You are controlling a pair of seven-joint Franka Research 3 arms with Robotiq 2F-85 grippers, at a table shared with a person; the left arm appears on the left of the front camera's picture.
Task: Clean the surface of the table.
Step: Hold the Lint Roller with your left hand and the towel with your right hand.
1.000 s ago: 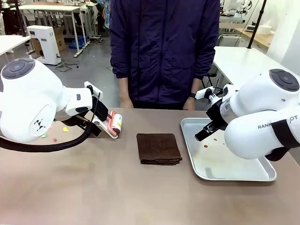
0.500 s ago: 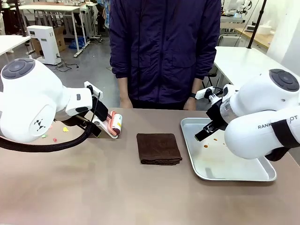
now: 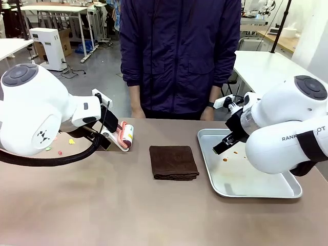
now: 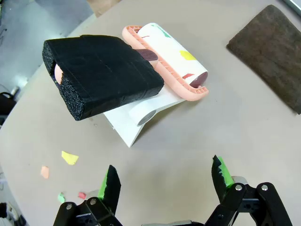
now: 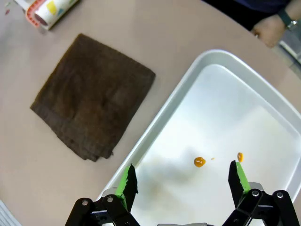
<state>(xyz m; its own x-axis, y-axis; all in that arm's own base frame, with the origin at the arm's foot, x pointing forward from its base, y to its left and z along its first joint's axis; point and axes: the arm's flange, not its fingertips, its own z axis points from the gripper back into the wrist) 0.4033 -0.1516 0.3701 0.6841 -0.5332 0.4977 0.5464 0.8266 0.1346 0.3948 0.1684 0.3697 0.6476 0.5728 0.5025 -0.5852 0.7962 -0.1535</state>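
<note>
two grippers, both with jaws spread apart, holding nothing. just ahead of the left gripper (image 4: 164,174): a lint roller (image 4: 169,59) on its white stand (image 4: 129,125), coloured scraps (image 4: 69,157) off beside one jaw, all on the tan table (image 3: 102,205). below the right gripper (image 5: 184,176): a metal tray (image 5: 225,99), orange spots (image 5: 199,162) between the jaws, a brown cloth (image 5: 91,96) on the table outside one jaw.

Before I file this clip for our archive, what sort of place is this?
Probably a robotics lab or workshop: the left arm and right arm share the table with a standing person, with white-topped worktables and floor cables behind.
</note>
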